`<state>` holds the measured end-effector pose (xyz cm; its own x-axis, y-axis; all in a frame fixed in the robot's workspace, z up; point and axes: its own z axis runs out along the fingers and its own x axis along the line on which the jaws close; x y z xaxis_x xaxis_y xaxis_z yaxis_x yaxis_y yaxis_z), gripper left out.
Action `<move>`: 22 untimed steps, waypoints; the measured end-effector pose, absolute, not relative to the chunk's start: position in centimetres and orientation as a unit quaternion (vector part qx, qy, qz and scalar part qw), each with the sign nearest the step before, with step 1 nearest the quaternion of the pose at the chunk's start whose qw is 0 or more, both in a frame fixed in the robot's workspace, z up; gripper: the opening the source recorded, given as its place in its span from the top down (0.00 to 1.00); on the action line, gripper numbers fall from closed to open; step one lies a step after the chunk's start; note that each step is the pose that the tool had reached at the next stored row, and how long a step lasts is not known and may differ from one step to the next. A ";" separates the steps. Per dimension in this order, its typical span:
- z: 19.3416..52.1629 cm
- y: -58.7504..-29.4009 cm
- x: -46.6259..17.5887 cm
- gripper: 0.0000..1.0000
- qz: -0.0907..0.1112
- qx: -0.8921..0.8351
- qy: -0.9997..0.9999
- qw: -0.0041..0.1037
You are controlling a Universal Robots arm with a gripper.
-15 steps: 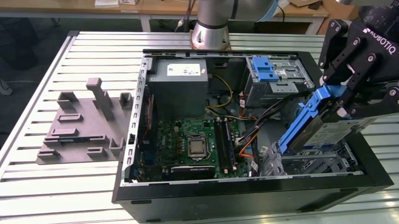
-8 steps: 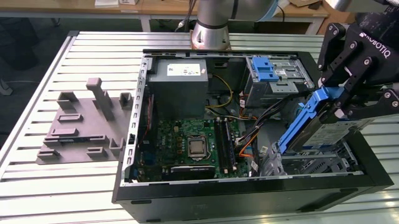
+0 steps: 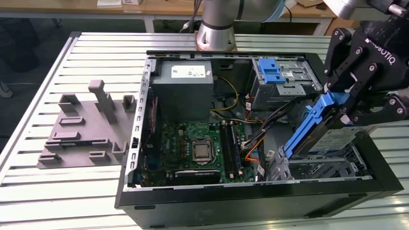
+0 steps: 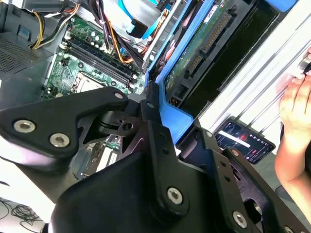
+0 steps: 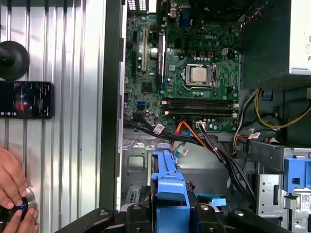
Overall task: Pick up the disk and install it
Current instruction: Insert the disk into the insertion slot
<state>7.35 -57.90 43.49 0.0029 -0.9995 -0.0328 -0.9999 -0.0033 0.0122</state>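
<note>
My black gripper (image 3: 346, 109) is shut on the disk (image 3: 334, 139), a silver drive with a blue-and-white label in a blue plastic carrier frame (image 3: 311, 125). It hangs tilted, its low end dipping into the open computer case (image 3: 255, 201) at the exterior view's right, over a grey metal cage (image 3: 319, 168). In the second wrist view the disk (image 4: 200, 47) shows its green circuit side, with the blue frame (image 4: 171, 116) clamped between my fingers (image 4: 151, 127). The first wrist view shows the blue frame (image 5: 167, 183) sticking out past my gripper (image 5: 167, 219) toward the case floor.
Inside the case lie the green motherboard (image 3: 191, 148), cable bundles (image 3: 255, 134), a grey power-supply box (image 3: 185, 84) and a drive bay with a blue latch (image 3: 275, 72). A grey fixture (image 3: 83, 129) sits on the slatted table. A person's hand (image 5: 12, 189) and a phone (image 5: 26, 99) are beside the case.
</note>
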 end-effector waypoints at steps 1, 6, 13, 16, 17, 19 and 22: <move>43.4 -57.9 7.4 0.64 0.016 -0.708 0.706 0.007; 42.9 -57.9 7.4 0.64 0.016 -0.708 0.706 0.007; 42.4 -57.9 7.5 0.64 0.016 -0.708 0.706 0.008; 42.4 -57.9 7.5 0.64 0.016 -0.708 0.706 0.008; 42.4 -57.9 7.5 0.64 0.016 -0.708 0.706 0.008; 42.4 -57.9 7.5 0.64 0.016 -0.708 0.706 0.008; 42.4 -57.9 7.5 0.64 0.016 -0.708 0.706 0.008</move>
